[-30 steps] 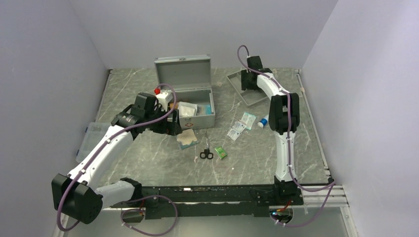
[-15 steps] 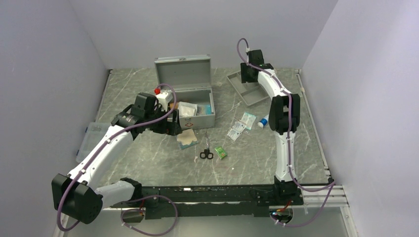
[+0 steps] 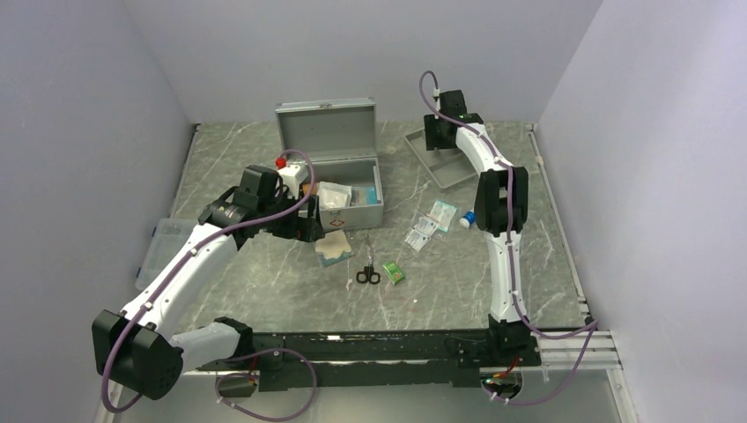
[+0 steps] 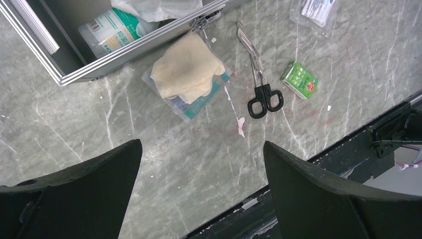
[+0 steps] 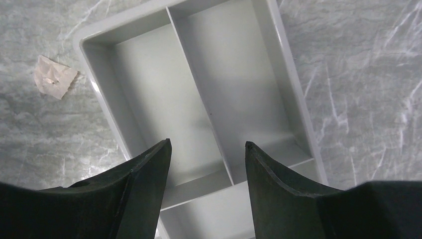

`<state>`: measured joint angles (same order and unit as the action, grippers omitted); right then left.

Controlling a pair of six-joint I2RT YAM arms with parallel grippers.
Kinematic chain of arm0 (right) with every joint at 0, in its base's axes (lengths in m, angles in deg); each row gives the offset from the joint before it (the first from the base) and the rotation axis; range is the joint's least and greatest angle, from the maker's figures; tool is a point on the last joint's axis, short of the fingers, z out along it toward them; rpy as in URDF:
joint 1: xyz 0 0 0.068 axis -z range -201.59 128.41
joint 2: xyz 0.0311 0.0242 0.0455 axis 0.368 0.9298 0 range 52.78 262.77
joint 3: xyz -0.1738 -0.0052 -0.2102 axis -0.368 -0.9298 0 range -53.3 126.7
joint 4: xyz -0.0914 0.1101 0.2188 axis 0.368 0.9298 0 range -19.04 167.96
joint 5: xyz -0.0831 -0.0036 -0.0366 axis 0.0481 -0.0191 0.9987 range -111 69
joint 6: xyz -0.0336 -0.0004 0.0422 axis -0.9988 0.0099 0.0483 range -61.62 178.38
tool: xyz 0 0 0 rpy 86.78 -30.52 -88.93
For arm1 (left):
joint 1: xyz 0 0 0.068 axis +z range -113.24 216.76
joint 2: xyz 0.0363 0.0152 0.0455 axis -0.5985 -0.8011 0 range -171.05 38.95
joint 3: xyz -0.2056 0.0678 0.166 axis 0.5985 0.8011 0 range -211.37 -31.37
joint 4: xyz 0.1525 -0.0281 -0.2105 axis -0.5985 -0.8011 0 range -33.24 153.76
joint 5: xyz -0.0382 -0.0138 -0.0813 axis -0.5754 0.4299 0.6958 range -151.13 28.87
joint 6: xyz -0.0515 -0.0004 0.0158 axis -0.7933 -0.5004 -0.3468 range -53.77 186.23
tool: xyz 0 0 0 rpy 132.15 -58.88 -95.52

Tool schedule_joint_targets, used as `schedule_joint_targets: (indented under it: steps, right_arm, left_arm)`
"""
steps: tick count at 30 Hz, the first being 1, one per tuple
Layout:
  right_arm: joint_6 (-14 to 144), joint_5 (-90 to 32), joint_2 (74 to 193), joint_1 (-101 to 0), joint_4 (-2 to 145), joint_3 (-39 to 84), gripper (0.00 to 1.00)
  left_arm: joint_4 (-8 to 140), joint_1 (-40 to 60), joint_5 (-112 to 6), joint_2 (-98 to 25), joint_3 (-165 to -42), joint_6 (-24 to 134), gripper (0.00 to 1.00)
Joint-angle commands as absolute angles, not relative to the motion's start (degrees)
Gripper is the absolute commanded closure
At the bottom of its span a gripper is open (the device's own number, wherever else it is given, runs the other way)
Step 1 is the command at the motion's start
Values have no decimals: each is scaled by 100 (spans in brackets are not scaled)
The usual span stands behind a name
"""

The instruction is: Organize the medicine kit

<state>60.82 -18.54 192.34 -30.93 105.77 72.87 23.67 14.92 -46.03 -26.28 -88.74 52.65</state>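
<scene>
Currently left gripper [image 4: 201, 145], spread and empty, hangs just in front of the medicine kit [image 3: 326, 132]; right gripper [image 5: 207, 144], also spread, is farther, over the tray [image 5: 124, 21].

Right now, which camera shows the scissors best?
Left wrist: the scissors lie whole and large, black handles and blades clear. Top external shows them tiny, by the green box. Right wrist shows the divided tray, no scissors.

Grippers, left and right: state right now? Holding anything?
Left gripper: open, holding nothing.
Right gripper: open, holding nothing, over the grey divided tray.
</scene>
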Motion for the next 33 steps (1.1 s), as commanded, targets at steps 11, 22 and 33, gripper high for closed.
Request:
schedule_joint_targets:
  steps: [11, 22, 33]
  right_arm:
    - [5987, -2064, 19436, -3071, 10816, 7532, 50]
    - [5983, -2003, 19468, -3073, 10815, 7510, 66]
    - [6022, -1955, 19536, -3068, 10851, 7485, 71]
  left_arm:
    - [2443, 1464, -4677, -2512, -8863, 5393, 1]
    - [2439, 1461, -4684, -2496, -8867, 5385, 1]
    - [2438, 1462, -4678, -2468, -8859, 5393, 1]
